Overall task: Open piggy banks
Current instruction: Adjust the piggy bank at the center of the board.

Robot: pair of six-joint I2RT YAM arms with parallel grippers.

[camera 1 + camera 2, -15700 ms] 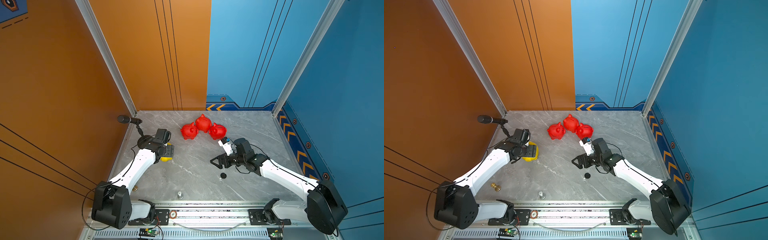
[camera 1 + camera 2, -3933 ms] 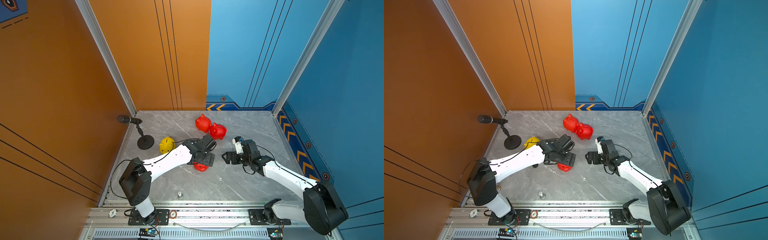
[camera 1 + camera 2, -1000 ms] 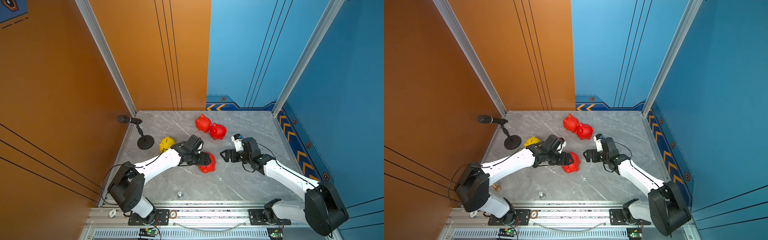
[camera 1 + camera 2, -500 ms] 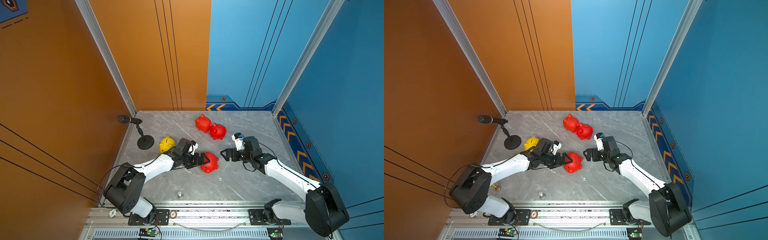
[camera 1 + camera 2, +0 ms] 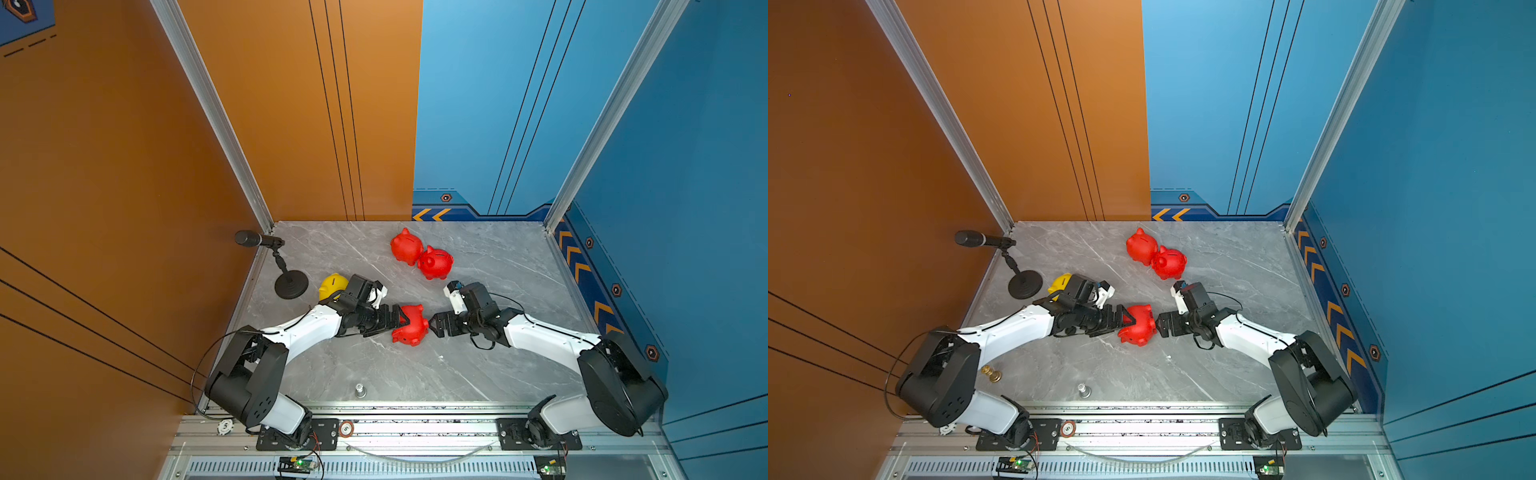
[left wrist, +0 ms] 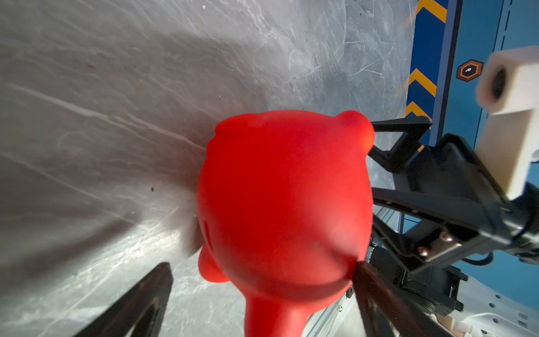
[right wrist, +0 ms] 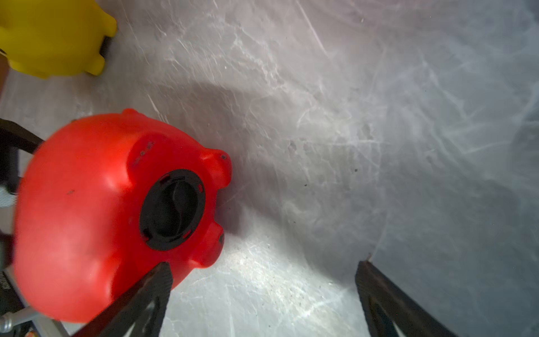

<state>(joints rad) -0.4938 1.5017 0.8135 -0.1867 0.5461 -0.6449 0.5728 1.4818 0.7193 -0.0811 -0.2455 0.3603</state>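
Release: left gripper has let go of red piggy bank

Its jaws, clamped a second ago, now stand wide, gripping nothing. Bank lies on its side on the worktop, black plug still in, facing the right gripper, whose jaws are wide and empty. Unplugging looks next

Left arm: reaching low toward centre; left end effector slanting down, jaws spread wide.
Right arm: reaching low toward centre; right end effector slanting down, jaws spread wide.
Both end effectors: tips facing, near each other.
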